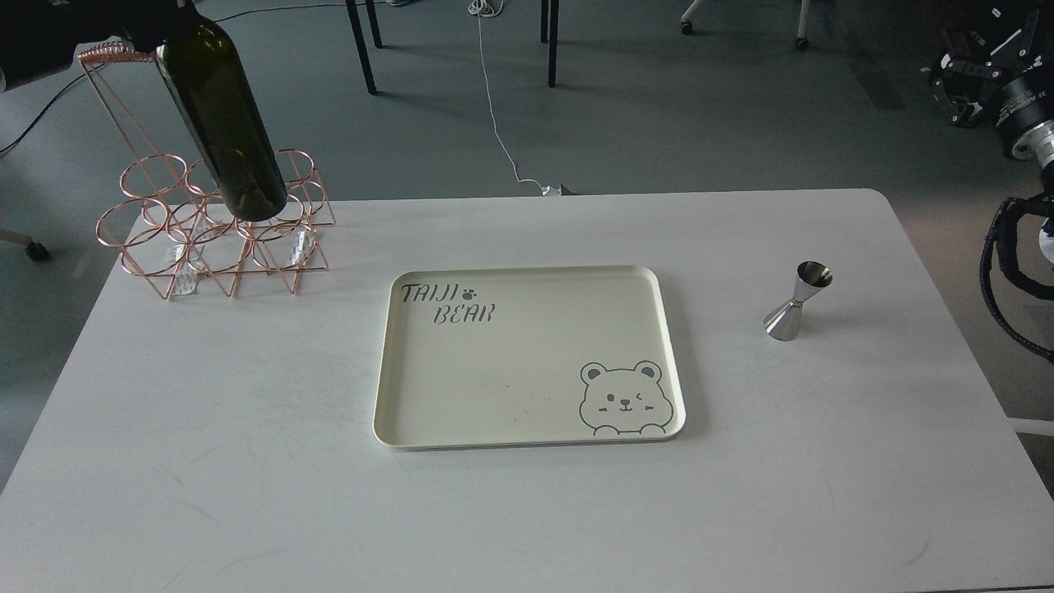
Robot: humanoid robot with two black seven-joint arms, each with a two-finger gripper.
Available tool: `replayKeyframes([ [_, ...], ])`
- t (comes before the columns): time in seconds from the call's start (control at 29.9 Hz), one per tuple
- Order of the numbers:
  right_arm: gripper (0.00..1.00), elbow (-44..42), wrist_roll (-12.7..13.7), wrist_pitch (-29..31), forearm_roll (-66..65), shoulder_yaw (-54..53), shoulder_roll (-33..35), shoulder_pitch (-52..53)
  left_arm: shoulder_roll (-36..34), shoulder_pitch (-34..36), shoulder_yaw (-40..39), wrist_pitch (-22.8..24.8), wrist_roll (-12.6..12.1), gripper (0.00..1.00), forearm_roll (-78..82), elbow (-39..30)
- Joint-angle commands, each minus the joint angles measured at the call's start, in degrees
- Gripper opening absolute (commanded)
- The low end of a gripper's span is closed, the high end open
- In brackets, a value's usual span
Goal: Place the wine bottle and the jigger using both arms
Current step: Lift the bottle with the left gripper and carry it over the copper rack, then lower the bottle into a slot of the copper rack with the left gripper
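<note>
Wine bottle hung tilted over the far left corner of the table, base low above the rose-gold wire rack, neck running up out of the top edge. Hard to tell whether the base touched the rack's rings or sat just above them. Dark mass at the top left corner around the neck, likely the left arm; its pincer not visible, so no telling how it stood.

Jigger stood upright near the right edge of the table, well apart from everything else, wider cup down, smaller cup up.

Cream tray lay flat in the middle of the table, between rack and jigger, printed with "TAIJI BEAR" at its far left corner and a winking bear at its near right corner.

Right arm seen off the table's far right corner, beyond the edge, black with cables. Right gripper small and dark there; fingers could not be told apart, so spread or pressed together could not be said.
</note>
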State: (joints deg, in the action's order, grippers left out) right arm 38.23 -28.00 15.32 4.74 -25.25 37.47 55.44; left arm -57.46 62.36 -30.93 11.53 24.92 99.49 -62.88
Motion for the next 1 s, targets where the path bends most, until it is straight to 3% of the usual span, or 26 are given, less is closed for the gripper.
replayKeyframes([
  [0.0, 0.91, 0.0, 0.0, -0.02, 0.0, -0.06, 0.05, 0.02, 0.68, -0.13, 0.95, -0.19, -0.05, 0.14, 0.0, 0.47],
  [0.97, 0.91, 0.09, 0.0, 0.15, 0.0, 0.03, 0.76, -0.16, 2.44, -0.66, 1.84, -1.51, 0.21, 0.14, 0.09, 3.46],
])
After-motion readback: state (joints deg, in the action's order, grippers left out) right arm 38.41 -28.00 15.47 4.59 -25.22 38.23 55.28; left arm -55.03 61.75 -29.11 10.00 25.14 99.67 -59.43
